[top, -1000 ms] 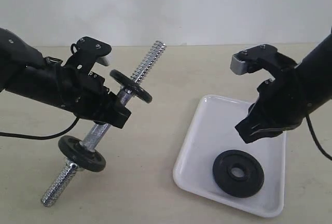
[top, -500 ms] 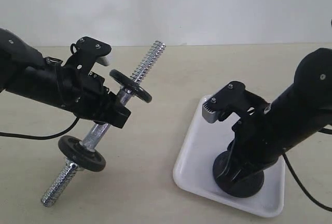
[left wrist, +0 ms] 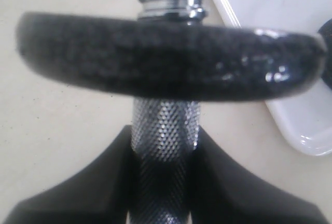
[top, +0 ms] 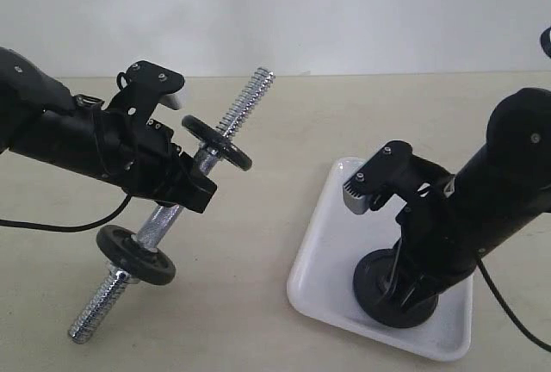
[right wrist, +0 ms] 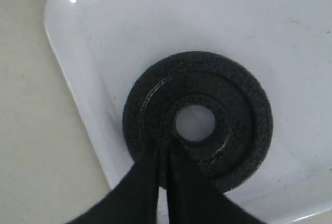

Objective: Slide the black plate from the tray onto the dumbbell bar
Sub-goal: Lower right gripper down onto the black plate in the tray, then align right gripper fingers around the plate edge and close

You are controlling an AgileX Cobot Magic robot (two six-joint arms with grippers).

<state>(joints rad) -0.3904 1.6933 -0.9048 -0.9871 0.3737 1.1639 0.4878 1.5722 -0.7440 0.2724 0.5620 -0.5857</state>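
Note:
The black plate [top: 372, 279] lies flat in the white tray [top: 331, 217], near its front. My right gripper [top: 400, 290] is down on it. In the right wrist view its fingers are shut together, and the right gripper [right wrist: 164, 149] rests its tips on the black plate [right wrist: 233, 94] just beside the central hole, with nothing between them. My left gripper [top: 185, 189] is shut on the knurled middle of the dumbbell bar [top: 245, 96] and holds it tilted above the table. In the left wrist view the left gripper [left wrist: 165, 151] clamps the dumbbell bar [left wrist: 165, 125].
Two other black discs ride on the bar, one above my left gripper [top: 217, 142] and one below it [top: 135, 254]. The bar's upper threaded end is bare. The tray [right wrist: 290, 37] has a low rim. A black cable [top: 52, 226] lies at the left.
My right gripper has come down from above the tray's far side onto the black plate. The left arm and the bar have not moved.

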